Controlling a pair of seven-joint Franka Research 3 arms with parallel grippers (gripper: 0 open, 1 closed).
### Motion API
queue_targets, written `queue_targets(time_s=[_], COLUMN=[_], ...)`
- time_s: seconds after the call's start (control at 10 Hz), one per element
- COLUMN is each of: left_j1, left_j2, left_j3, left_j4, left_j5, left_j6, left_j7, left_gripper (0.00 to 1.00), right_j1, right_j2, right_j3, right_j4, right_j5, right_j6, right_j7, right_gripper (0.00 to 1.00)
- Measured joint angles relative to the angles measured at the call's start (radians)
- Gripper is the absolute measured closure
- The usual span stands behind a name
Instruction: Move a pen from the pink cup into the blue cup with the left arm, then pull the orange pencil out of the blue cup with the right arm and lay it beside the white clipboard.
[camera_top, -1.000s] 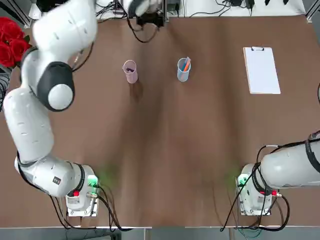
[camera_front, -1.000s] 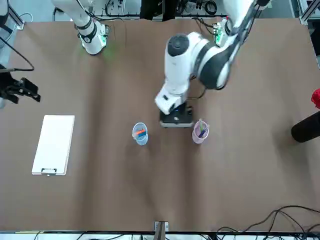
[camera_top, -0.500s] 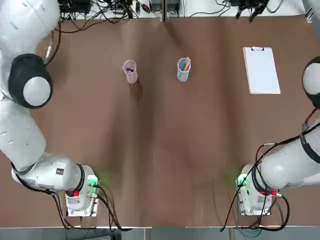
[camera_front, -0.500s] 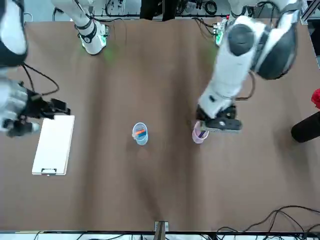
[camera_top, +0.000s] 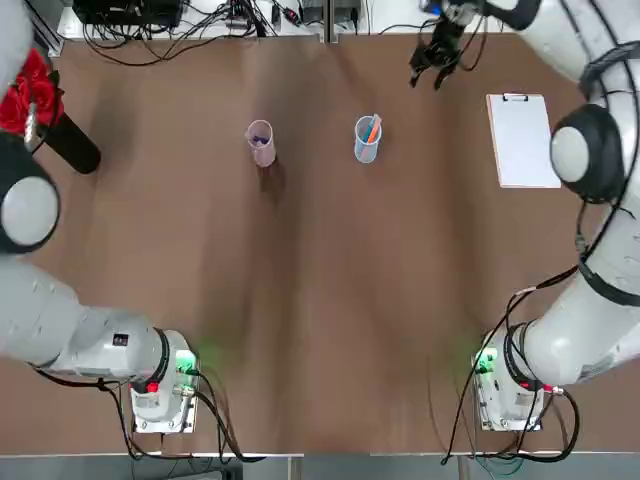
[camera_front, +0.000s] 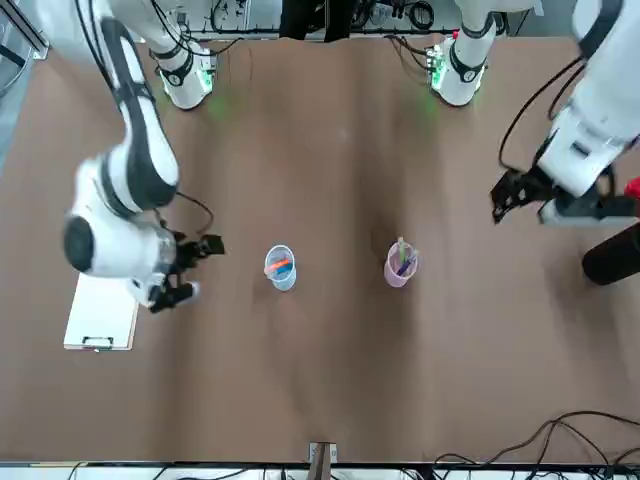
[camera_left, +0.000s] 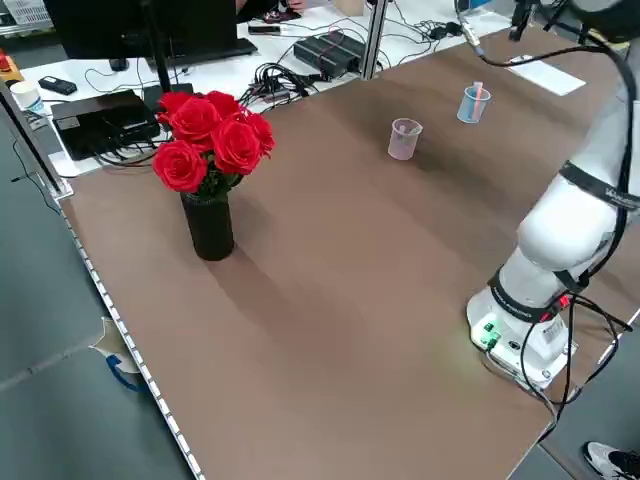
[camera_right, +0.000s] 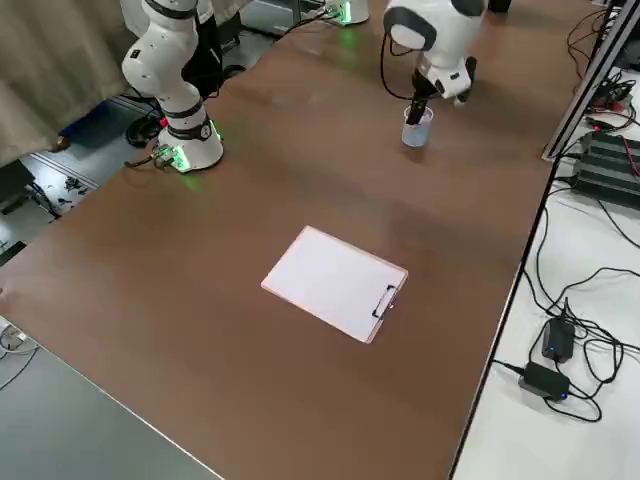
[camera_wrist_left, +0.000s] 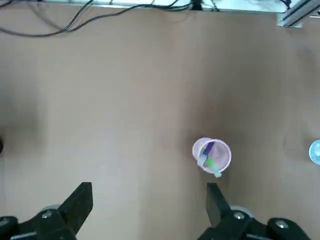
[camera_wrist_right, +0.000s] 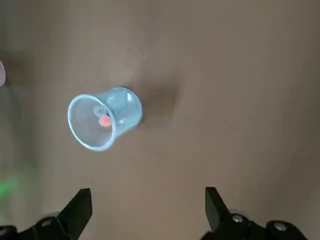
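Currently, top view as your reference. The brown table carries everything.

Arms: both are extended over the far half of the table, neither touching anything.
- Left gripper: fingers spread wide, nothing between them. In the front view it hangs above the table at about 2 o'clock from the pink cup, apart from it. Its wrist camera looks down on the cup's open mouth.
- Right gripper: fingers also spread wide and empty. In the front view it sits at 9 o'clock from the blue cup, between that cup and the white clipboard, touching neither.

Objects, top view:
- Vase of red roses: near the table's left edge, roughly 9 o'clock from the pink cup, well apart.
- White clipboard: lies flat at 3 o'clock from the blue cup, well apart, with its clip on the far short edge.
- Pink cup: upright, at 9 o'clock from the blue cup, the two apart.
- Blue cup: upright.
- Pen: stands in the pink cup among other sticks. You cannot count them reliably.
- Orange pencil: inside the blue cup, leaning, its tip above the rim.
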Motion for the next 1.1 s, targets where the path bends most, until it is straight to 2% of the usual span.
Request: queue_targets(time_s=[0.1,0.3,0.7,0.8,0.9,1.1], left_j1=[0.005,0.007,0.007,0.008,0.012,0.03], left_j2=[-0.04,-0.061,-0.057,-0.057,-0.057,-0.056], left_j3=[0.029,0.06,0.061,0.062,0.063,0.065], left_j4=[-0.045,-0.096,-0.115,-0.116,-0.116,-0.111], left_j5=[-0.02,-0.029,-0.029,-0.027,-0.023,-0.016], left_j6=[-0.004,-0.021,-0.03,-0.033,-0.035,-0.035], left_j7=[0.0,0.0,0.045,0.057,0.09,0.14], left_gripper=[0.0,0.0,0.0,0.0,0.0,0.0], right_j1=[0.032,0.095,0.112,0.114,0.118,0.123], right_j2=[0.039,0.08,0.104,0.109,0.116,0.127], right_j3=[0.001,0.001,0.0,0.0,0.0,0.0], right_j4=[0.001,0.004,0.005,0.005,0.005,0.004], right_j5=[0.029,0.049,0.056,0.056,0.056,0.056], right_j6=[0.052,0.106,0.113,0.129,0.148,0.155], right_j7=[-0.004,-0.004,-0.005,-0.008,-0.013,-0.019], right_gripper=[0.0,0.0,0.02,0.07,0.16,0.22])
